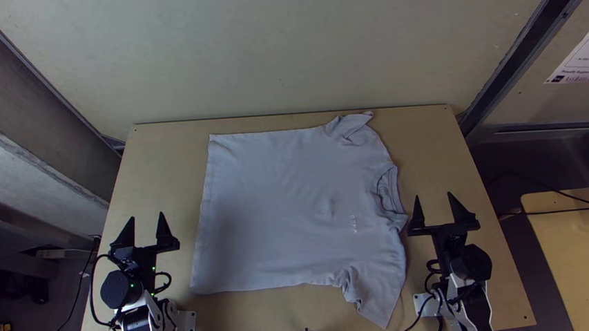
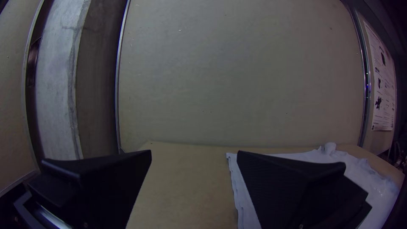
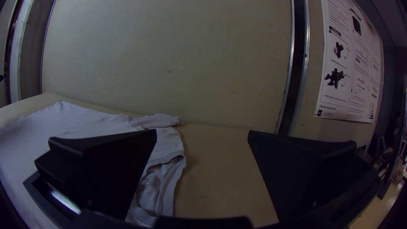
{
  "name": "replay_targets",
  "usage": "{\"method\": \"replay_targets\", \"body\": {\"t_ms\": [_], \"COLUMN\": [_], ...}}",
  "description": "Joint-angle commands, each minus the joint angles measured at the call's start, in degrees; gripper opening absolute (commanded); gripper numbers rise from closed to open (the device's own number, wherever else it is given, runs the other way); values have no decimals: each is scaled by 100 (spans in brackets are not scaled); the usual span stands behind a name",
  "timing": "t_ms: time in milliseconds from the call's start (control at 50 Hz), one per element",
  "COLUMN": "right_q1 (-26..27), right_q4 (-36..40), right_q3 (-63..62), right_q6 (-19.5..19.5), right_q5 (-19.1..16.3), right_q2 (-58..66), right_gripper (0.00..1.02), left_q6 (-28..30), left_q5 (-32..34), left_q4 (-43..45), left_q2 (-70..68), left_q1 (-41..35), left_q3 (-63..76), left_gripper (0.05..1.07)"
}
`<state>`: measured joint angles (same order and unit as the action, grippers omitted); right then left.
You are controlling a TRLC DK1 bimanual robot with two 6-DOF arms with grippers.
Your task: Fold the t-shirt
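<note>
1. The t-shirt [image 1: 277, 208] lay spread on the table [image 1: 163, 161], collar [image 1: 388, 193] toward the table's right side; the crumpled far sleeve [image 1: 355, 128] could have spoiled a fold.
2. My left gripper [image 1: 147, 216] stood wide, empty, at the table's left; pinching too high could have missed cloth.
3. My right gripper [image 1: 434, 196], equally wide and empty, was at the table's right; pulling alone could have skewed everything.

We hold our left gripper [image 1: 147, 215] with black fingers [image 1: 166, 235] spread wide, pointing away from its wrist [image 1: 121, 288], our right gripper [image 1: 433, 194] parted likewise, well apart from the left, our left arm [image 1: 137, 330] and right arm [image 1: 476, 306] behind them.
</note>
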<state>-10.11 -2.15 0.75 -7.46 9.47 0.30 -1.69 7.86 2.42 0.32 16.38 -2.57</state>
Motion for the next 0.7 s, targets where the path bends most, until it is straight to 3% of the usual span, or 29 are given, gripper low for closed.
{"method": "replay_targets", "body": {"t_ms": [0, 120, 200, 360, 680], "right_q1": [-35, -70, 0, 18, -17], "right_q4": [66, 75, 75, -84, -198], "right_q3": [-58, -58, -58, -58, 593], "right_q6": [78, 509, 535, 210, 17], "right_q5": [11, 11, 11, 28, 2], "right_q2": [-47, -47, -47, -56, 14], "right_gripper": [99, 99, 99, 99, 99], "left_q6": [-85, -59, -42, -59, -85], "left_q5": [-4, -4, -47, -258, -258], "left_q4": [-118, -127, -127, -145, -189], "left_q2": [-32, -32, -32, -40, -14], "left_q1": [-30, -47, -39, -30, -126], "left_q3": [257, 257, 257, 257, -174], "left_gripper": [102, 102, 102, 102, 102]}}
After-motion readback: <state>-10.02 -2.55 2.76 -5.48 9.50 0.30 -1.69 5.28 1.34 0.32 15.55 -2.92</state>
